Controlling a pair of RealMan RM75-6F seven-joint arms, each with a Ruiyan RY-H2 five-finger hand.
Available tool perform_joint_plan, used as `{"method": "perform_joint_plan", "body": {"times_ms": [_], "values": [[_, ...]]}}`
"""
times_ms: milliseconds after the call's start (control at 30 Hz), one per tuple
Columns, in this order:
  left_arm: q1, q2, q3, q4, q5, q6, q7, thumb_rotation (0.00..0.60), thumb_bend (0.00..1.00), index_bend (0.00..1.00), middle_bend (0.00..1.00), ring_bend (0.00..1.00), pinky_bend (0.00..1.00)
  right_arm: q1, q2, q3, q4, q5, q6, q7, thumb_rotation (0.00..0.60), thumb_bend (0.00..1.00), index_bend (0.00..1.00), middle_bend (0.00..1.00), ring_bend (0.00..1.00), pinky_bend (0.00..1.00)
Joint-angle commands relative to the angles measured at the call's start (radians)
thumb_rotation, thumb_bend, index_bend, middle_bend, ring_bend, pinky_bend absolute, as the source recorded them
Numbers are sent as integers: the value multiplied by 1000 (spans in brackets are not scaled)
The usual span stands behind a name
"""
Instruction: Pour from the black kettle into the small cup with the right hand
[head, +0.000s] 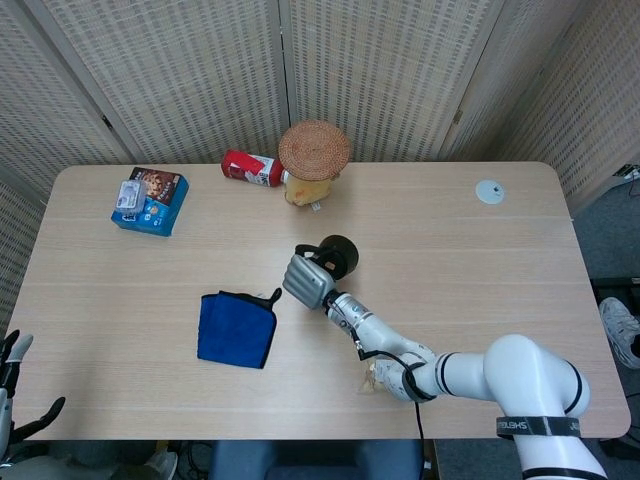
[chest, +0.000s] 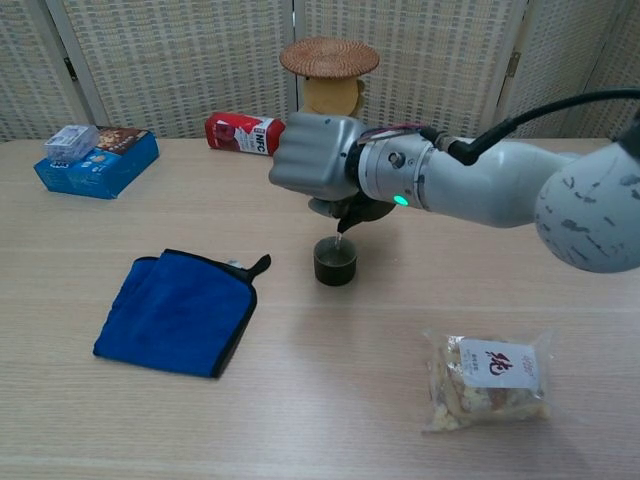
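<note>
My right hand (chest: 312, 151) (head: 307, 279) grips the black kettle (head: 340, 254), most of which hides behind the hand in the chest view. The kettle (chest: 362, 211) is tilted, its spout pointing down over the small dark cup (chest: 335, 263). A thin stream runs from the spout into the cup, which stands on the table just below the hand. In the head view the cup is hidden under the hand. My left hand (head: 12, 390) shows only at the lower left corner, off the table, fingers apart and holding nothing.
A folded blue cloth (chest: 178, 310) lies left of the cup. A snack bag (chest: 488, 378) lies at the front right. Behind stand a red can (chest: 243, 133), a wicker-topped object (chest: 329, 70) and a blue box (chest: 98, 160). A small white disc (head: 489, 191) sits far right.
</note>
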Motion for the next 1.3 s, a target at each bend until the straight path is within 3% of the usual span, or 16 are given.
{"method": "perform_joint_plan", "body": {"times_ms": [33, 467, 1000, 1300], "values": [[0, 0, 0, 0, 0, 0, 0, 600, 222, 60, 0, 0, 0, 0, -1, -1, -1, -2, 1, -2, 459, 548, 1000, 1000, 954, 531], [3, -1, 0, 4, -2, 0, -3, 600, 222, 60, 0, 0, 0, -6, -6, 6, 0, 12, -2, 7, 460, 548, 1000, 1000, 955, 531], [2, 3, 0, 5, -2, -3, -3, 600, 222, 60, 0, 0, 0, -40, 5, 56, -8, 76, -7, 133, 461, 545, 1000, 1000, 955, 531], [-7, 10, -1, -7, 4, -12, 9, 600, 222, 60, 0, 0, 0, -110, 76, 133, -94, 117, 18, 345, 460, 541, 1000, 1000, 955, 532]]}}
